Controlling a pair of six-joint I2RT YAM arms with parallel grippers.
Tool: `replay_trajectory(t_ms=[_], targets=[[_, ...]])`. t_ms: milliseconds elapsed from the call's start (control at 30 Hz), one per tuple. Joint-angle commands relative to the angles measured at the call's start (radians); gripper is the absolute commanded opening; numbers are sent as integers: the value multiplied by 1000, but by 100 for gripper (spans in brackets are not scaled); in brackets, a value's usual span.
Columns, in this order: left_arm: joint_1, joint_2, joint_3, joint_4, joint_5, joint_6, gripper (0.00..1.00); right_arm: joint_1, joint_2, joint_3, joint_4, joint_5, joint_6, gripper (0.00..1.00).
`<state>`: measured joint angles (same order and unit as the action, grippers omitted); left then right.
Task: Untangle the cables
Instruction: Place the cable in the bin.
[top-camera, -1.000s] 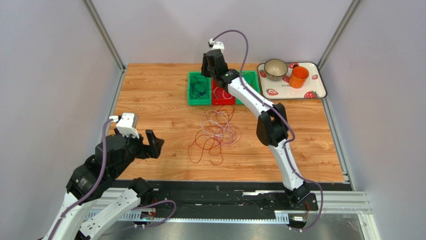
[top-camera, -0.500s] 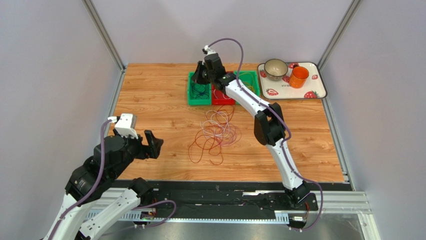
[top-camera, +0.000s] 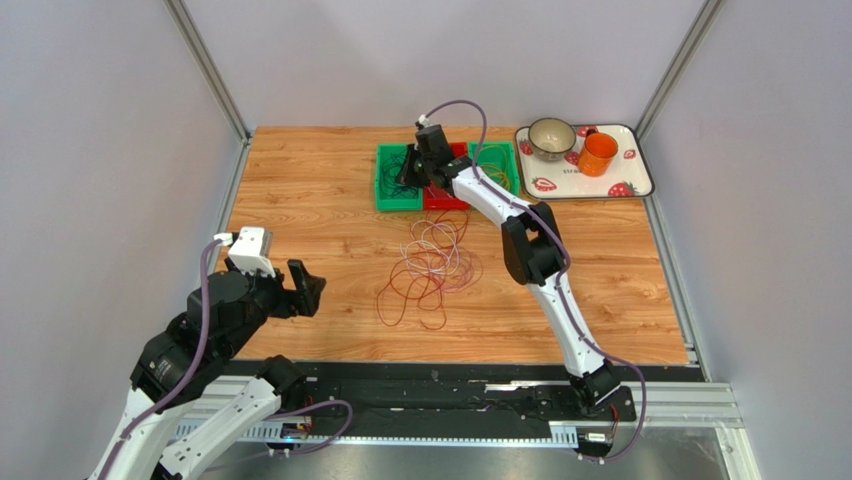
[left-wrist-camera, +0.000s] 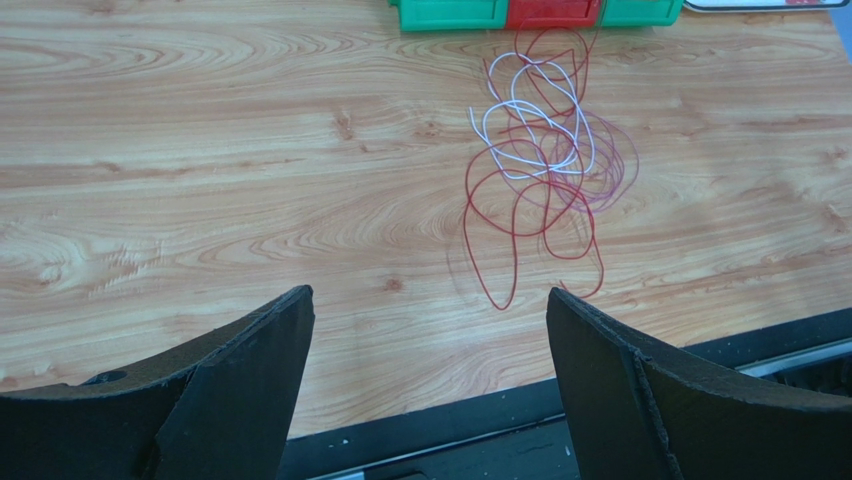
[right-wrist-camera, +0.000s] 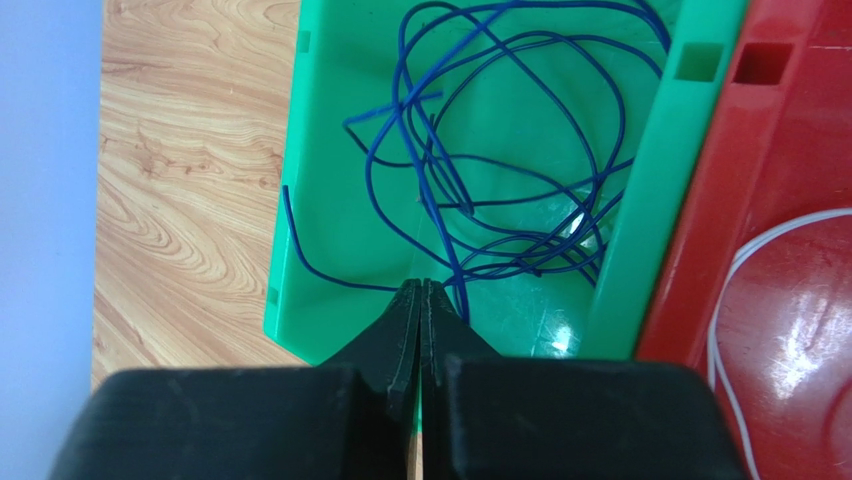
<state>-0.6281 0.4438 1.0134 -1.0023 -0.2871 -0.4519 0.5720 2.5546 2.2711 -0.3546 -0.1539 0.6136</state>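
Blue cables (right-wrist-camera: 432, 200) in green bin (right-wrist-camera: 330, 230)

Dark blue cables (right-wrist-camera: 468, 207) lie in the green bin (right-wrist-camera: 330, 200); beside it, the red bin (right-wrist-camera: 790, 140) holds a cable (right-wrist-camera: 722, 290) that looks white.

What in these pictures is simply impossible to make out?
Right wrist view: whether the shut right gripper pinches a blue cable; its fingertips hide the spot.
Red bin: cut by that view's edge, covered by the right arm from above.
Tangled pile: cable count; strands too thin and overlapping.
Bowl: contents too small in the top view.
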Motion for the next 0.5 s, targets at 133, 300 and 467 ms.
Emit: replay_trajectory(t_ms=[133,300,467], targets=[[10,-1,-4,24,5,-7,94,3,-57,51,34,-96,26,0],[10,3,-4,24,5,-7,94,12,-134,57,48,-168,51,13],[11,9,-3,22,3,-8,94,22,-227,38,23,-197,43,25]])
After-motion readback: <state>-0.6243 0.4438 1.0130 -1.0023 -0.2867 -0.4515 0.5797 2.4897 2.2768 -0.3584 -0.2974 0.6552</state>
